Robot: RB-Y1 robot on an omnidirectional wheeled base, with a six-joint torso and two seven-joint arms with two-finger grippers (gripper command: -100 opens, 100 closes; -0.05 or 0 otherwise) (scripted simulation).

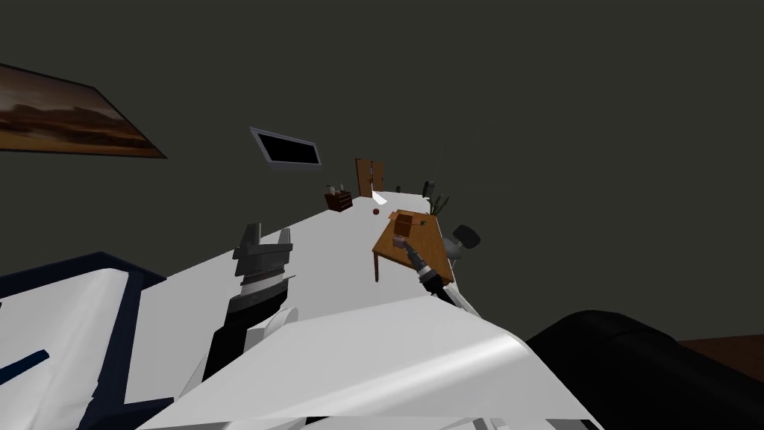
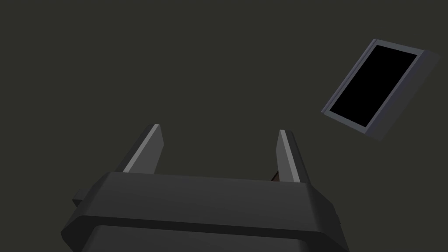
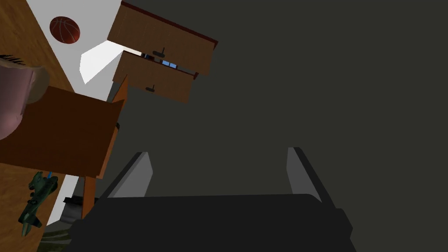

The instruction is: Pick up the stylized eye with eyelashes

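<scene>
Dark grey walls ring a brown wooden desk (image 1: 427, 237). On it, by a brown box (image 3: 61, 131), sits the stylized eye (image 3: 13, 100): pinkish, rounded, black lashes along one edge, just outside the right tool (image 3: 218, 151), its fingers spread and empty. Probably light and stiff; grip the smooth rounded body, not the thin lashes. Left tool (image 2: 218, 128), well apart, is spread too

Table room around the eye
The eye (image 3: 15, 100) is crowded on its far side by a brown box (image 3: 61, 131); a green toy plane (image 3: 37, 197) is set further right; bare tabletop (image 1: 392, 257) is left nearer.
</scene>
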